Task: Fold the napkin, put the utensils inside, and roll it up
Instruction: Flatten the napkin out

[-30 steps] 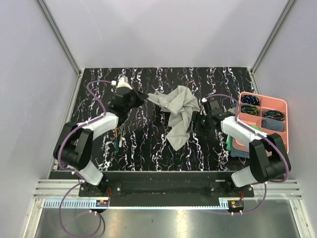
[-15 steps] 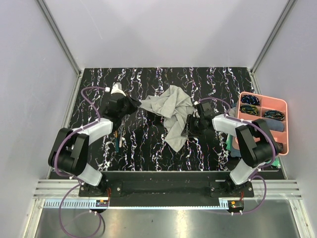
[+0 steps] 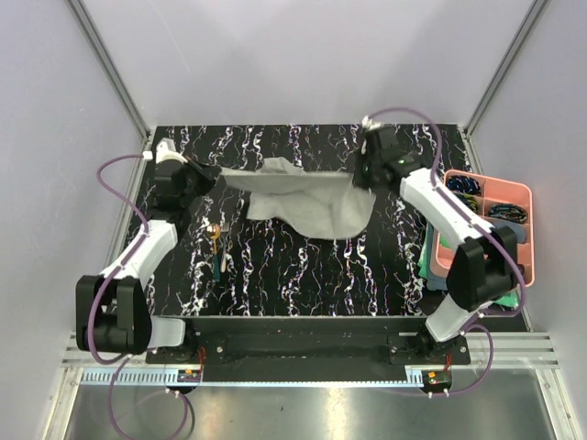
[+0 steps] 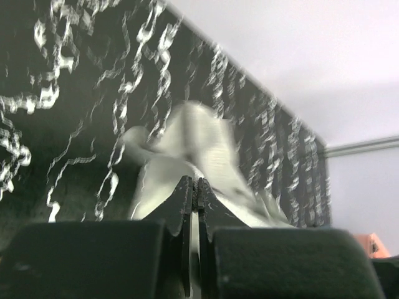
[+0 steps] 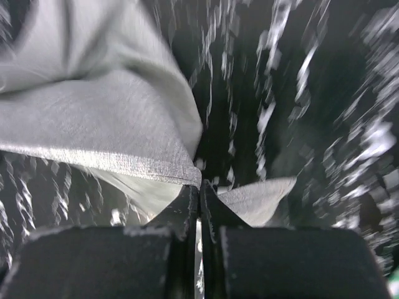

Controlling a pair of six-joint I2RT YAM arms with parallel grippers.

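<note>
The light grey-green napkin [image 3: 307,203] hangs stretched between my two grippers above the back half of the black marbled table [image 3: 303,275], sagging in the middle. My left gripper [image 3: 202,174] is shut on its left corner; the left wrist view shows the napkin [image 4: 199,137] pinched at the closed tips of that gripper [image 4: 194,184]. On the other side, my right gripper [image 3: 359,180] is shut on the right edge, with the napkin [image 5: 93,124] caught at the tips of that gripper [image 5: 199,187]. The utensils [image 3: 217,249], gold with teal handles, lie on the table below the left arm.
A pink tray [image 3: 526,197] with compartments of small dark items stands at the right edge. Dark green and teal folded cloths [image 3: 427,264] lie beside it. Grey walls and metal rails enclose the table on three sides.
The right gripper has shut on the napkin's edge. Both arms have swung towards the back and apart, lifting the crumpled napkin and pulling it out wide.
</note>
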